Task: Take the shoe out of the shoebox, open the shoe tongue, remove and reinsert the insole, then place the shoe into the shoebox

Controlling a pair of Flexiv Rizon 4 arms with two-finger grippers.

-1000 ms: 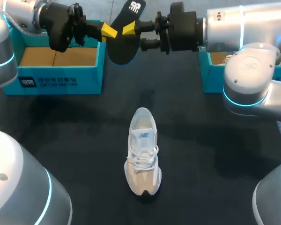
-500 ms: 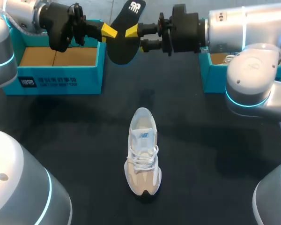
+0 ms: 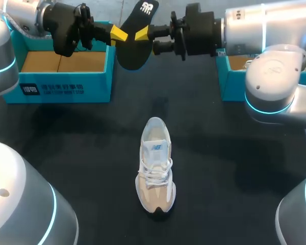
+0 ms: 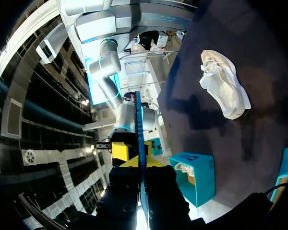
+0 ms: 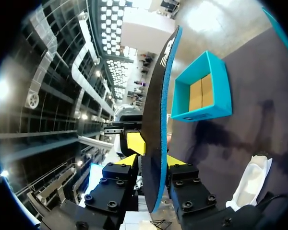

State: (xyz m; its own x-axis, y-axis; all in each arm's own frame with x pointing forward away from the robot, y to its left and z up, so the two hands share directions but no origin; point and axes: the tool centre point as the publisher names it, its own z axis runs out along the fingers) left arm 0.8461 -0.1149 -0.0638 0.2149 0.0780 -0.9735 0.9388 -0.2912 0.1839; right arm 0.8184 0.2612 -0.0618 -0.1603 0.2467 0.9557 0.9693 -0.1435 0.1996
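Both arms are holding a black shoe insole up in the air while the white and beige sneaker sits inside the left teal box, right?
Not quite. Only the left gripper holds the black insole aloft, and the white and beige sneaker stands on the black table, outside the left teal shoebox, as the head view shows.

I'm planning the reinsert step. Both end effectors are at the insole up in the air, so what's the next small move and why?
Probably close the right end effector on the insole, then open the left one, letting the right end effector carry the insole down alone. Only the left one pinches it in mid-air, while the shoe stands on the table below.
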